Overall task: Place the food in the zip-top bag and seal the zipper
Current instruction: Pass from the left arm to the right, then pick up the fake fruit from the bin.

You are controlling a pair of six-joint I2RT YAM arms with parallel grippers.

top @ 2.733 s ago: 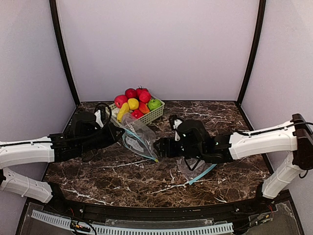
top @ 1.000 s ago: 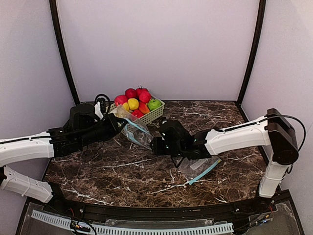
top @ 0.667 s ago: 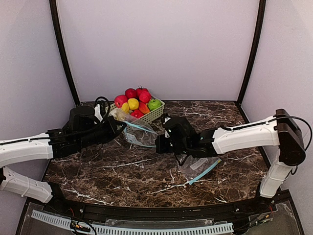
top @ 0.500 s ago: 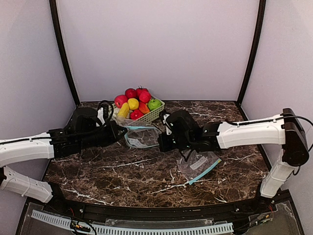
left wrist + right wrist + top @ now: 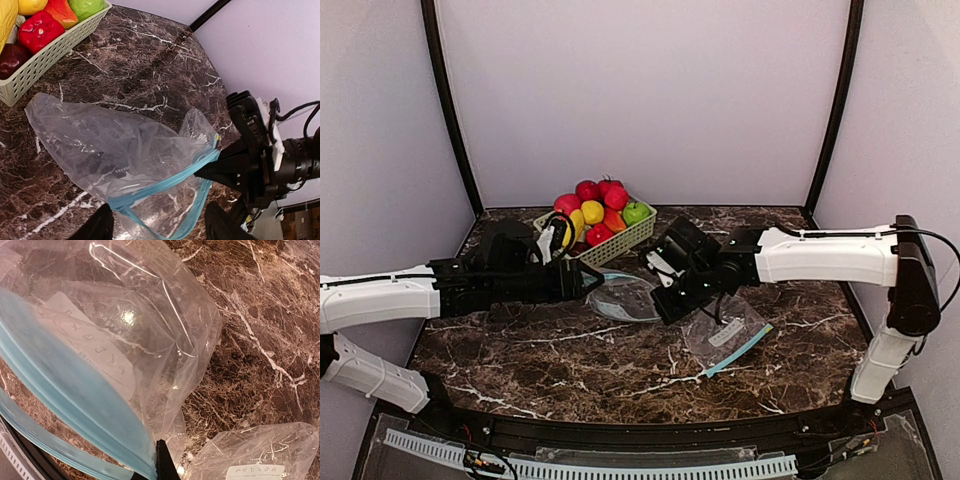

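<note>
**Fig. Arrangement of objects on the table, viewed from above.**
The basket point(image 5: 620, 240) stands at the back left of the table point(image 5: 520, 350), with the food point(image 5: 592, 210) piled in it. Before the basket, mid-table, lies the zip-top bag point(image 5: 623, 297), between the left gripper point(image 5: 588, 283) on its left and the right gripper point(image 5: 662, 300) on its right. A second bag point(image 5: 728, 335) lies flat, nearer and to the right.
</note>
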